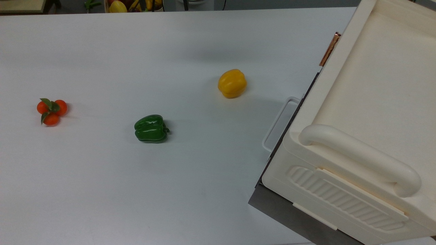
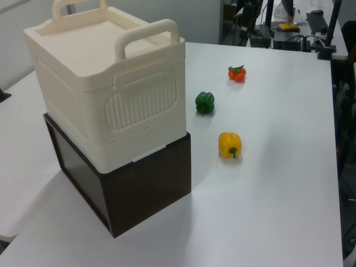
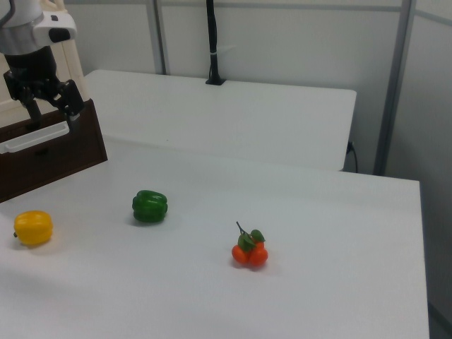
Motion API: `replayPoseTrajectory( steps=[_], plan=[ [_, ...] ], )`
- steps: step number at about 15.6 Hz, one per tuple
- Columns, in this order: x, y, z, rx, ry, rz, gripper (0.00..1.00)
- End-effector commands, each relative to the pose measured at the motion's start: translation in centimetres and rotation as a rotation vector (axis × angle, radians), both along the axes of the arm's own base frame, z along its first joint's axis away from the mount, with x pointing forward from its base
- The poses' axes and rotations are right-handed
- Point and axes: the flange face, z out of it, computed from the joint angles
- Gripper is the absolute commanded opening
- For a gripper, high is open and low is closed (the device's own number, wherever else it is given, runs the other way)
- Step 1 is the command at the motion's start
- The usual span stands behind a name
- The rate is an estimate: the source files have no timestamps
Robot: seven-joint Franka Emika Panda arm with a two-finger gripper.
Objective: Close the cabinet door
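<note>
— How much room is there around the cabinet (image 1: 371,85)?

— Plenty on the fruit side. It stands on a dark base (image 2: 144,189) at one end of the white table (image 1: 102,197), and the tabletop runs bare from it to the far edges. The yellow pepper (image 1: 232,83) lies nearest the cabinet, the green pepper (image 1: 151,128) further off, and the orange fruit (image 1: 51,111) furthest, all well apart. A white handle (image 1: 277,124) sticks out from the base toward the peppers.

— And the door (image 1: 329,49)?

— In the top view its copper bar lies along the cabinet's rim, on the side facing the peppers. The panel itself is tucked under that rim, so I cannot tell how far it stands open.

— The gripper (image 3: 51,111)?

— In the right view it only overlaps the cabinet's front; it hangs high, well away from the cabinet and the white handle. Its jaws are spread wide with nothing between them. The fingertips touch nothing.

— The room?

— Beyond the cabinet's table, the right view shows a second white table, a black pole (image 3: 210,42) and grey partition walls.
</note>
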Motion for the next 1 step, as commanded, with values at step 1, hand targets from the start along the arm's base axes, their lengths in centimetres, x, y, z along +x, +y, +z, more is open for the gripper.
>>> replayPoseTrajectory(
  steps=[1],
  plan=[
    [-0.14,0.09,-0.02,-0.018,-0.015,0.021,1.0]
  ],
)
